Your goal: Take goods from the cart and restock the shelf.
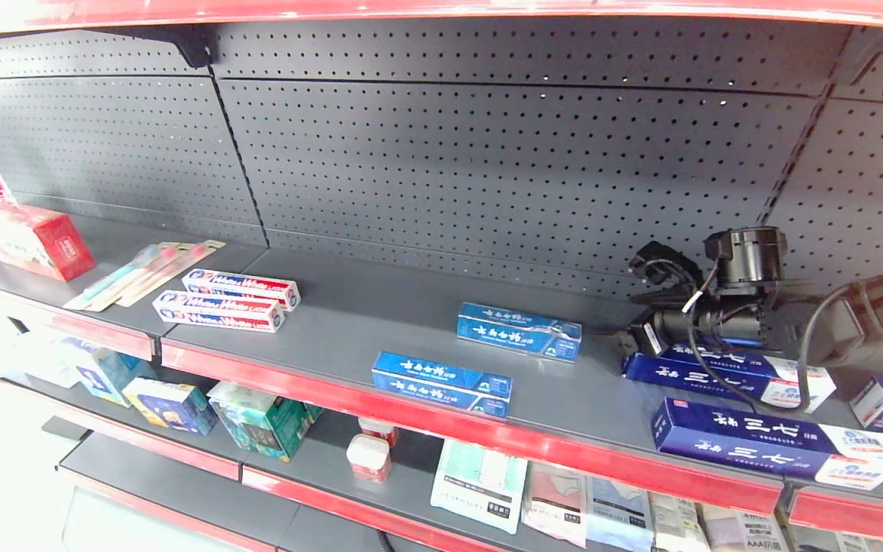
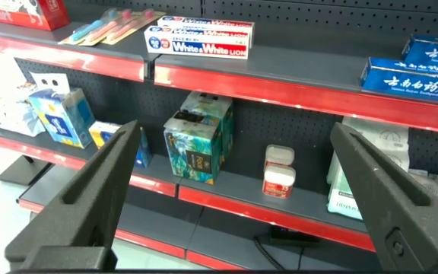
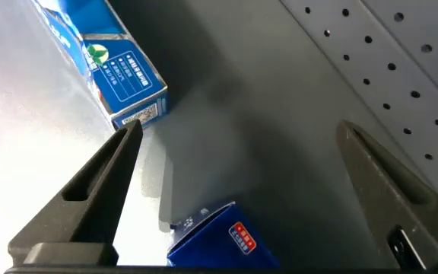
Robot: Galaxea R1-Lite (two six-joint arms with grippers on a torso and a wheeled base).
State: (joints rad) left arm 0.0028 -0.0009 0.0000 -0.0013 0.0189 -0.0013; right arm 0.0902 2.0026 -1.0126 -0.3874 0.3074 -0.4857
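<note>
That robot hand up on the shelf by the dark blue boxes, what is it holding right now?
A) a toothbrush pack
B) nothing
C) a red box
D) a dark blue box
B: the right hand has its fingers wide apart with only bare shelf between them, and the nearest dark blue box lies on the shelf unclamped.
</note>
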